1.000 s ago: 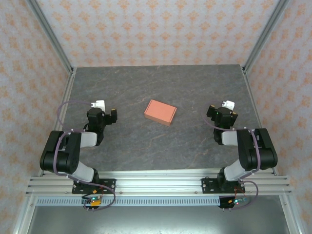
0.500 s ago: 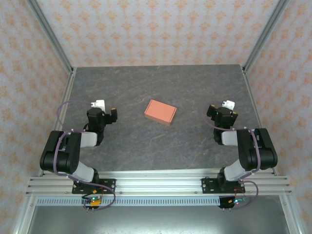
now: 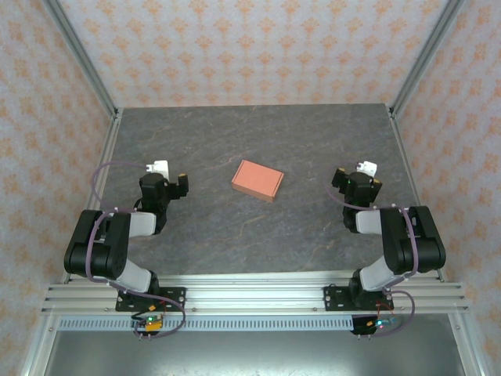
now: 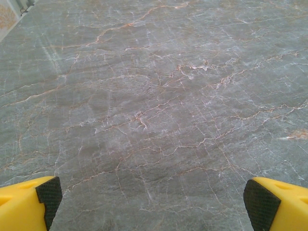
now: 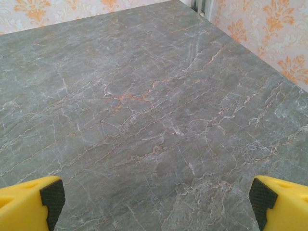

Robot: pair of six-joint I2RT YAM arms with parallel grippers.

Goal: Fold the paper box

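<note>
salmon-orange paper box (image 3: pixel 257 179) lying flat and closed near the middle of the grey marbled table (image 3: pixel 235 235), between the two arms, well apart from both; left gripper (image 4: pixel 153 198) near left, fingers spread wide over bare tabletop; right gripper (image 5: pixel 156 197) near right, likewise wide

Blk arms (image 3: pixel 100 249), purple cables (image 3: pixel 106 165), yellow fingers (image 4: pixel 21 204) w/ blk pads (image 4: pixel 260 202)
</note>
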